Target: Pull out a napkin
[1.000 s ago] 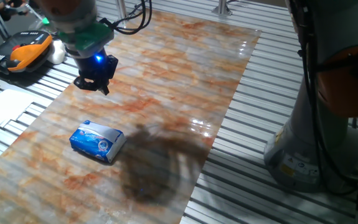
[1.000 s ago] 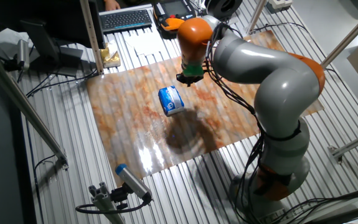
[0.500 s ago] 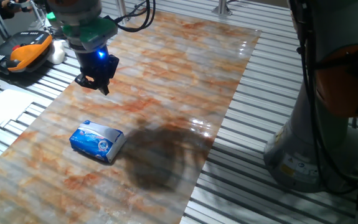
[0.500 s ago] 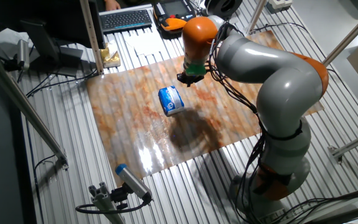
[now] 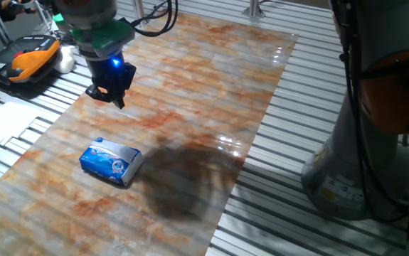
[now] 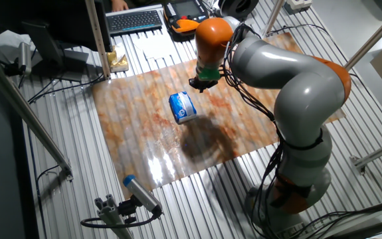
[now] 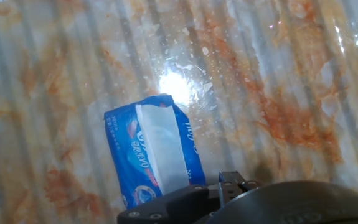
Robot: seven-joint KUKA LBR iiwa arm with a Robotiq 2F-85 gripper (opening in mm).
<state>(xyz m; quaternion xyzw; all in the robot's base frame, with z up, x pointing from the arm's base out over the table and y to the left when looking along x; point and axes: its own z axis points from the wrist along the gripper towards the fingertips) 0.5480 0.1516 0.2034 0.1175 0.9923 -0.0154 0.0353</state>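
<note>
The blue-and-white tissue packet lies flat on the marbled board; it also shows in the other fixed view. In the hand view the packet has a white strip showing along its middle. My gripper hangs above the board, behind the packet and apart from it, and is shut and looks empty. It also shows in the other fixed view. In the hand view only its dark body shows at the bottom edge.
An orange-and-black device and flat white paper sheets lie left of the board on the slatted table. A keyboard lies at the back. The arm's base stands to the right of the board.
The gripper tilted slightly between one second and half a second ago. It has held still since. The packet has not moved.
</note>
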